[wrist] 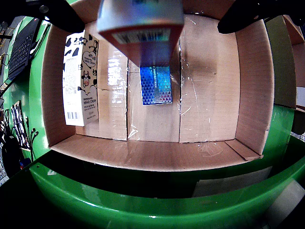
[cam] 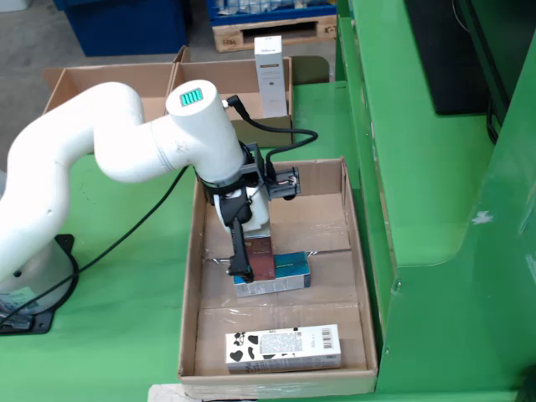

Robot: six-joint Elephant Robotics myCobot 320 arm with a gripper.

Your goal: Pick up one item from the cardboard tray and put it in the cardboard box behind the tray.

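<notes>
A small reddish-brown box (cam: 260,260) with a barcode label hangs just above a shiny blue box (cam: 280,275) in the middle of the cardboard tray (cam: 194,276). A white box with black cow spots (cam: 283,347) lies flat toward six o'clock in the still view. A tall white box (cam: 269,75) stands upright in the cardboard box (cam: 226,75) at twelve o'clock.

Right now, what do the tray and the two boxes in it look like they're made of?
Tray: plain brown corrugated cardboard, matte, with glossy clear tape on the floor seams. Cow box: white printed paperboard, smooth, barcode visible. Blue box: paperboard with what looks like holographic foil, judging by its shiny triangle pattern.
</notes>
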